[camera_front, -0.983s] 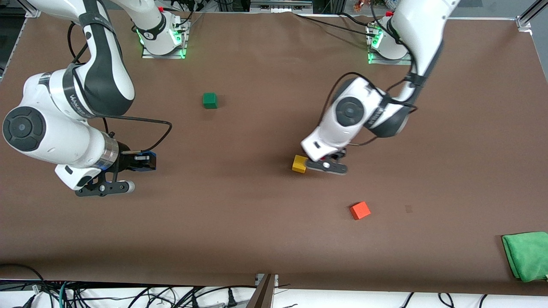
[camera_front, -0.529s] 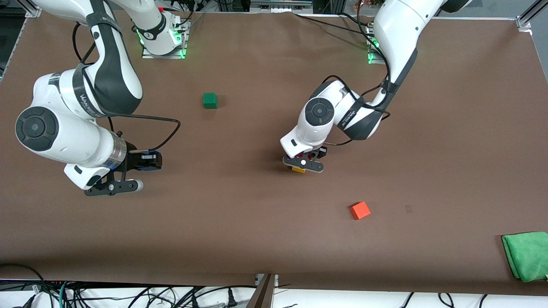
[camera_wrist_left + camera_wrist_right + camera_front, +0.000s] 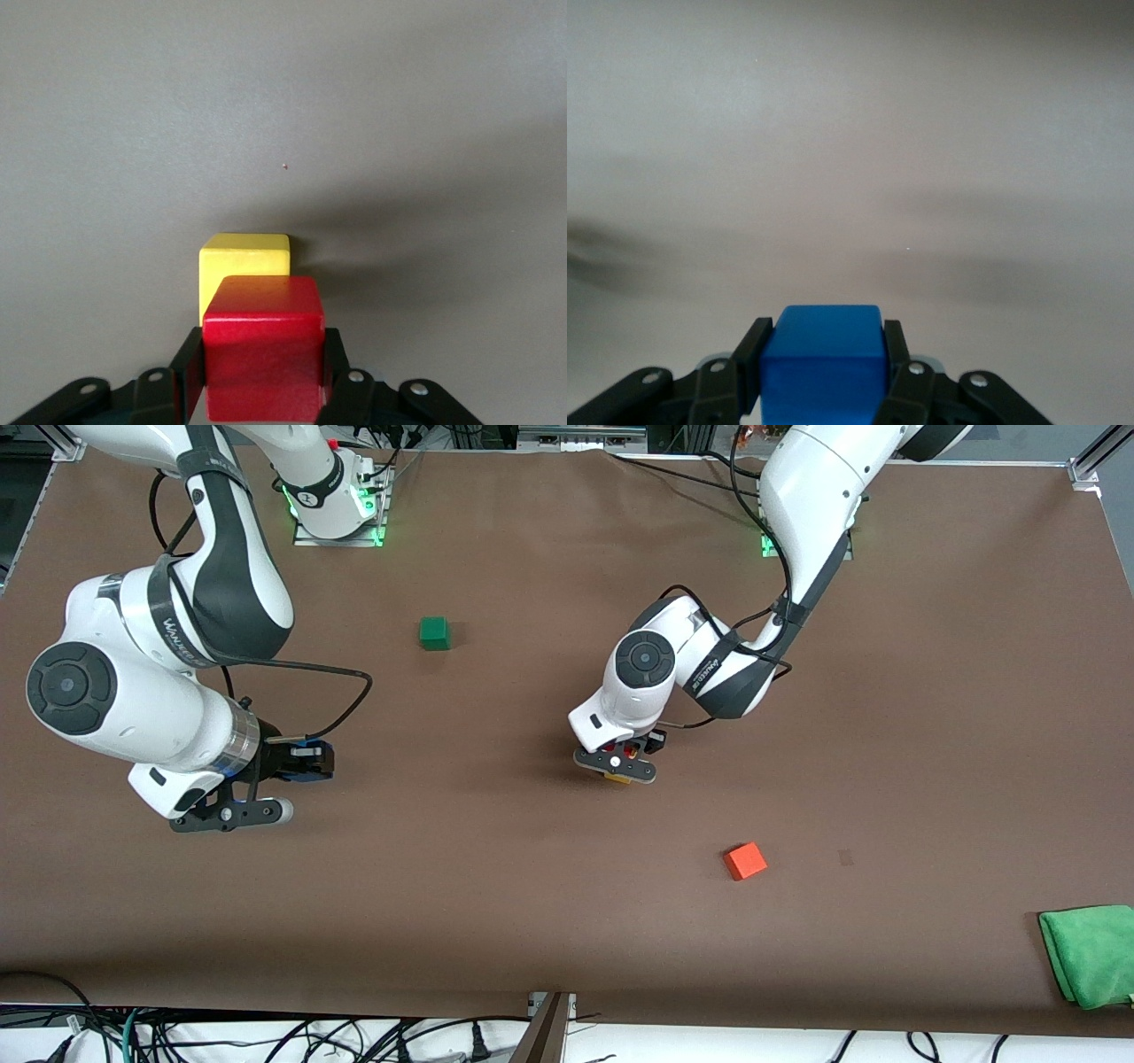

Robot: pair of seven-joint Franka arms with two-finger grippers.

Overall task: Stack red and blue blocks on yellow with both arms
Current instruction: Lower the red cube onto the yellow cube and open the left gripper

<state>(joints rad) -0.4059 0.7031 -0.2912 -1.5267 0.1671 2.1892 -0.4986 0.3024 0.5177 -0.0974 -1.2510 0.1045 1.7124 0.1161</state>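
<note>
My left gripper [image 3: 620, 766] is shut on the red block [image 3: 262, 345] and holds it over the yellow cube [image 3: 244, 263] in the middle of the table. In the front view the hand covers most of the yellow cube [image 3: 617, 778]; only a sliver shows. I cannot tell whether red touches yellow. My right gripper [image 3: 266, 779] is shut on the blue block [image 3: 824, 367] and hangs over bare table at the right arm's end; a bit of blue [image 3: 301, 775] shows there.
A dark green cube [image 3: 434, 632] sits nearer the robot bases. A lighter orange-red cube [image 3: 745, 860] lies nearer the front camera than the yellow cube. A green cloth [image 3: 1090, 953] lies at the left arm's end, near the table's front edge [image 3: 797, 1014].
My left gripper has moved with the red block from beside the yellow cube to over it. My right arm has shifted slightly with the blue block.
</note>
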